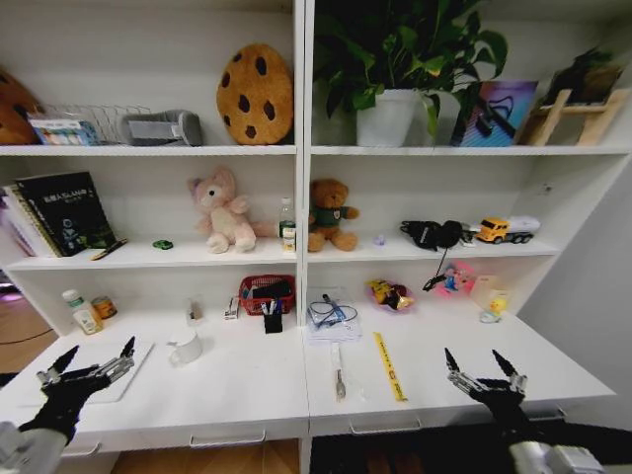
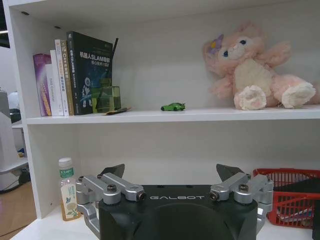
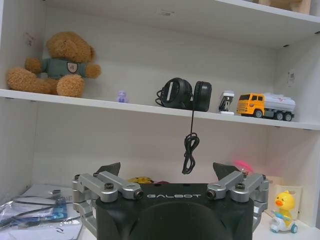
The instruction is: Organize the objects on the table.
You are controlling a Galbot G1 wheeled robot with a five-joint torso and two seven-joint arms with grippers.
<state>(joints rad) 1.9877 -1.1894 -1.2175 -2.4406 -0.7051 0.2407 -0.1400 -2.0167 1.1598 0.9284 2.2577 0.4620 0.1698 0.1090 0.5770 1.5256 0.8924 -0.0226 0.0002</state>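
On the white table point(image 1: 247, 395) lie a yellow ruler point(image 1: 389, 366), a pen point(image 1: 338, 373), a red basket point(image 1: 267, 293) and a bagged cable point(image 1: 331, 314), while the green toy car point(image 1: 162, 244) sits on the shelf above beside the books point(image 1: 59, 212). Nothing lies between the grippers and the clutter. The left gripper point(image 1: 91, 362) hovers spread wide and empty over the table's left front corner, the right gripper point(image 1: 484, 370) likewise over its right front edge.

Even indoor light is washing the white shelves point(image 1: 296, 148) and worktop point(image 1: 257, 380) brightly, casting soft shadows beneath each board. The head camera's wide lens is bowing the shelf lines toward the edges, while the potted plant point(image 1: 405, 49) is sitting darker in its upper bay.
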